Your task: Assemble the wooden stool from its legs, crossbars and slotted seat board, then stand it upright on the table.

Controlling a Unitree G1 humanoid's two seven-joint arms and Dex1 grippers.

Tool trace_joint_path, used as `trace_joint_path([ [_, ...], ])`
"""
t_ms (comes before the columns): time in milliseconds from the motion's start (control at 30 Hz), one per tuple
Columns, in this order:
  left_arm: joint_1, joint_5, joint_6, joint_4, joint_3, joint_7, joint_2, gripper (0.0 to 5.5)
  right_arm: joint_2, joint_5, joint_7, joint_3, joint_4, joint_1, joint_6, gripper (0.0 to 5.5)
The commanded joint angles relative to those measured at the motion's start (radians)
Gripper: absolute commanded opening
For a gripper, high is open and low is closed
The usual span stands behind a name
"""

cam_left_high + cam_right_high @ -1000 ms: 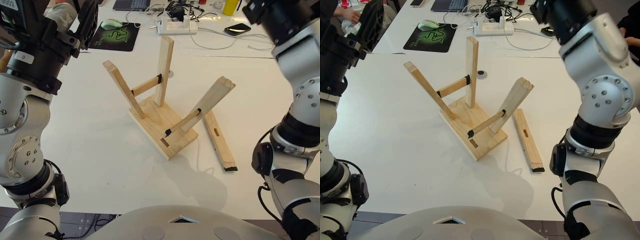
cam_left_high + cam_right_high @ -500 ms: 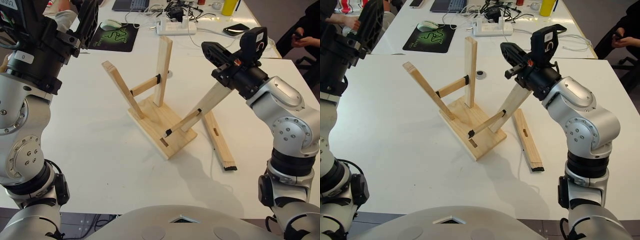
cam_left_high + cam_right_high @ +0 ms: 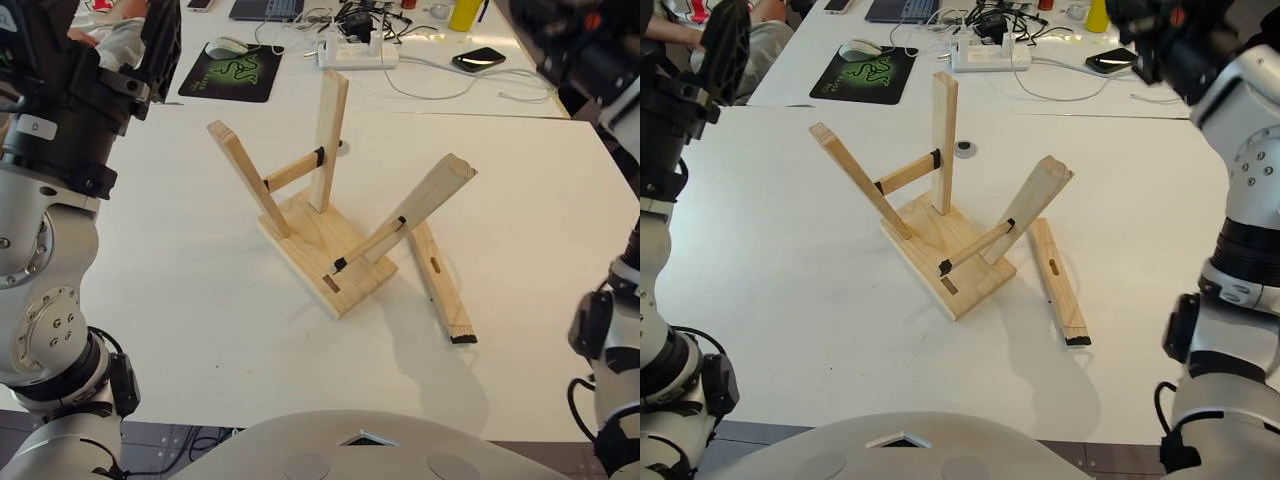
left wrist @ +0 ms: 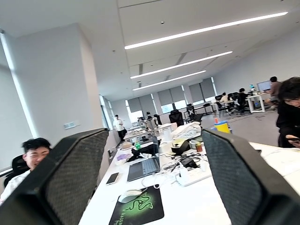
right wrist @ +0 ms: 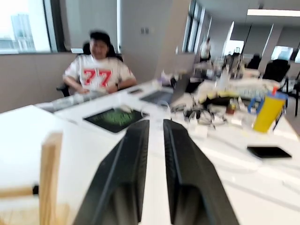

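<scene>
The slotted seat board (image 3: 310,237) lies flat mid-table with three legs standing in it: a left-leaning leg (image 3: 248,178), an upright leg (image 3: 328,140) and a right-leaning leg (image 3: 425,205). One crossbar (image 3: 292,172) joins the first two. A second crossbar (image 3: 368,243) juts from the right leg out over the board. Another leg (image 3: 441,283) lies loose on the table to the right. My left gripper (image 4: 154,187) is held high at the far left, open and empty. My right gripper (image 5: 156,124) is raised at the far right, its fingers (image 5: 122,178) nearly together with nothing between them.
Along the table's far edge are a black mouse pad (image 3: 230,72) with a mouse (image 3: 228,46), a power strip (image 3: 357,55) with cables, a phone (image 3: 477,58) and a yellow cup (image 3: 466,12). A small round disc (image 3: 964,150) lies behind the upright leg.
Half a second ago my right gripper was over the top of the right-leaning leg; it has since swung away to the far right. The stool parts stand as before.
</scene>
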Motion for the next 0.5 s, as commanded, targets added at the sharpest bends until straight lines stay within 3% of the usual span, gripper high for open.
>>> trace_joint_path([
  [33, 0.073, 0.02, 0.02, -0.053, 0.026, 0.047, -0.029, 3.67, -0.119, -0.01, 0.207, 0.143, -0.135, 0.231, 0.063, 1.26],
  [167, 0.106, 0.035, 0.022, -0.073, 0.023, 0.073, -0.047, 3.67, -0.177, -0.037, 0.272, 0.193, -0.262, 0.366, 0.089, 1.81],
  [433, 0.101, 0.049, 0.025, -0.08, 0.002, 0.092, -0.056, 3.67, -0.18, -0.113, 0.185, 0.212, -0.422, 0.473, 0.173, 3.1],
  [500, 0.101, 0.052, 0.027, -0.087, 0.0, 0.098, -0.058, 3.67, -0.169, -0.137, 0.165, 0.229, -0.434, 0.496, 0.182, 3.1],
])
